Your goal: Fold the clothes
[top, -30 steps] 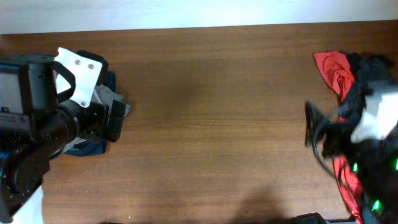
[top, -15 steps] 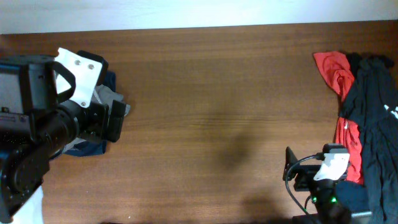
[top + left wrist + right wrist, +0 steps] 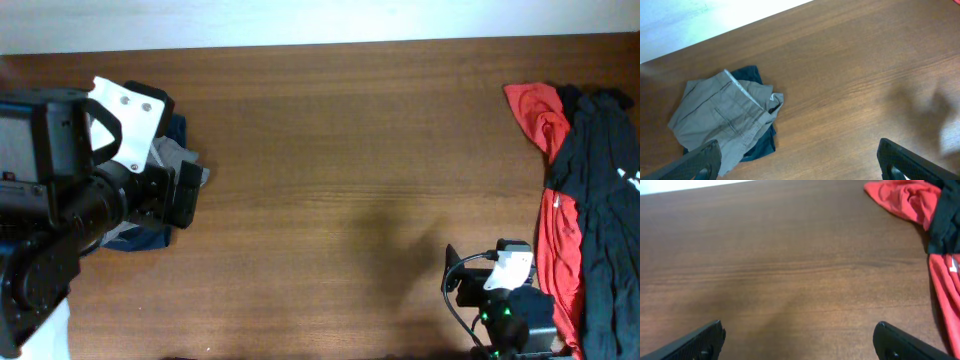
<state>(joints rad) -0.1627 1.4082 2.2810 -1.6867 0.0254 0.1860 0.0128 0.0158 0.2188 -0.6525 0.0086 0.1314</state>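
The clothes [image 3: 720, 120] are a grey-khaki shorts-like garment lying in a folded bundle on a dark navy garment [image 3: 761, 146] at the table's left. In the overhead view a grey patch of the clothes [image 3: 178, 158] and some of the navy garment show beside the left arm. My left gripper [image 3: 802, 167] hangs above the table just right of the bundle, open and empty; its left finger [image 3: 700, 161] overlaps the fabric's edge in the picture. My right gripper [image 3: 800, 347] stands open over bare wood near the front right of the table and holds nothing.
A red garment [image 3: 540, 120] and a black garment [image 3: 600, 190] lie piled at the right edge, also seen in the right wrist view as red garment [image 3: 905, 197] and black garment [image 3: 947, 220]. The brown wooden table [image 3: 340, 150] spans the view.
The right arm has pulled back from over the red and black pile toward the table's front edge. The left arm and the grey bundle have not moved.
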